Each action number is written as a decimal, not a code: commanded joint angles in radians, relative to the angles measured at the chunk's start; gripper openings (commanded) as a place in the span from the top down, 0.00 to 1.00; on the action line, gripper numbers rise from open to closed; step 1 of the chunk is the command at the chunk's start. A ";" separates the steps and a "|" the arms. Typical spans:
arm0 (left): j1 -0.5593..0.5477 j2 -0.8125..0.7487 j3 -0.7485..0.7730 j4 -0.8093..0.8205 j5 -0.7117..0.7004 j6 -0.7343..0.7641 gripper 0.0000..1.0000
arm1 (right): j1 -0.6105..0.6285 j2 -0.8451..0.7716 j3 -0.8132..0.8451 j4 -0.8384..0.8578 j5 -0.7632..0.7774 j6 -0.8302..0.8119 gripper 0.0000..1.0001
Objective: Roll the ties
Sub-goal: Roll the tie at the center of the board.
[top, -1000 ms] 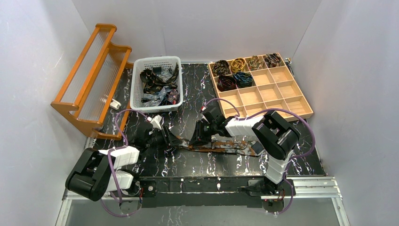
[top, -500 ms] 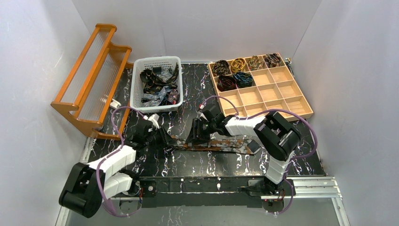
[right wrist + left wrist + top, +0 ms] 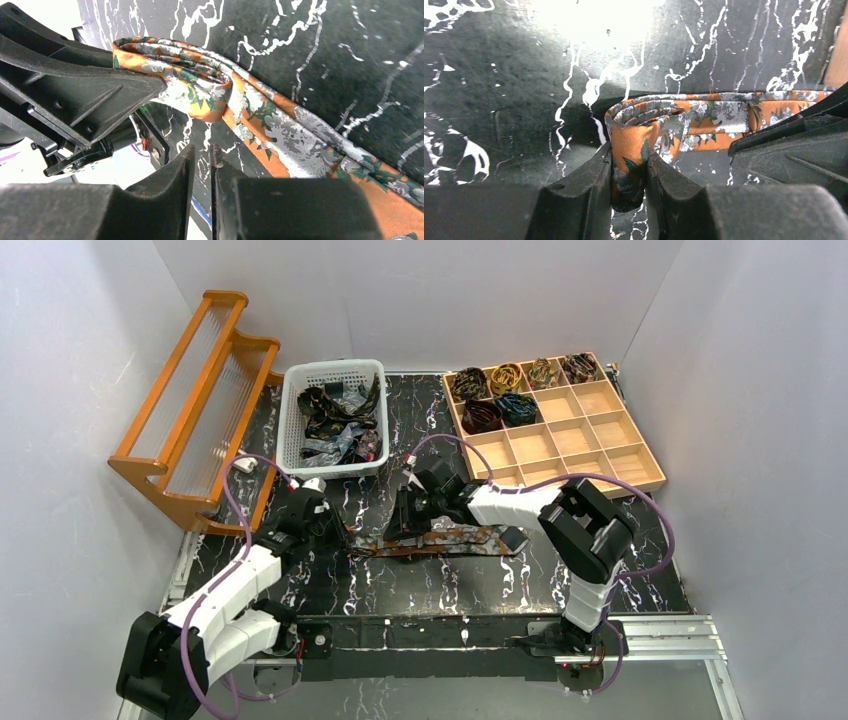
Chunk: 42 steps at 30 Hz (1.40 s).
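My left gripper (image 3: pixel 629 172) is pinching the doubled-over end of the rust-orange tie (image 3: pixel 704 112), the fold standing up between the two pads with the first loose turn curled just above them. That tie lies flat on the black marbled table (image 3: pixel 400 585), between the two arms, its length running off to the right. Next along, my right gripper (image 3: pixel 202 155) sits just beside the fold with its fingers almost pressed together, only a sliver of gap, and nothing in them that I can see. To roll well from here, I judge the left pinch should be firm and low on the fold while that wrist turns. The right should guide the strip flat and lightly taut so each wrap lands edge on edge and the coil does not cone. Farther right, the wooden tray (image 3: pixel 610 455) has rolled ties (image 3: pixel 500 410) in its back compartments.
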 commanded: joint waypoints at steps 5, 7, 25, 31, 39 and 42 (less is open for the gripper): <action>-0.082 -0.004 0.101 -0.194 -0.250 0.018 0.82 | 0.036 0.111 0.124 -0.006 0.013 -0.004 0.77; -0.124 0.002 0.129 -0.234 -0.326 0.003 0.82 | 0.035 0.095 0.120 -0.017 0.040 -0.009 0.77; -0.418 0.223 0.347 -0.504 -0.787 -0.151 0.82 | -0.043 -0.144 -0.048 -0.093 0.269 -0.011 0.72; -0.484 0.321 0.392 -0.546 -0.855 -0.196 0.80 | -0.100 -0.210 -0.103 -0.105 0.284 -0.010 0.71; -0.581 0.469 0.478 -0.609 -0.924 -0.255 0.77 | -0.147 -0.249 -0.147 -0.112 0.288 -0.017 0.69; -0.605 0.524 0.517 -0.629 -0.935 -0.268 0.76 | -0.158 -0.253 -0.163 -0.110 0.276 -0.017 0.69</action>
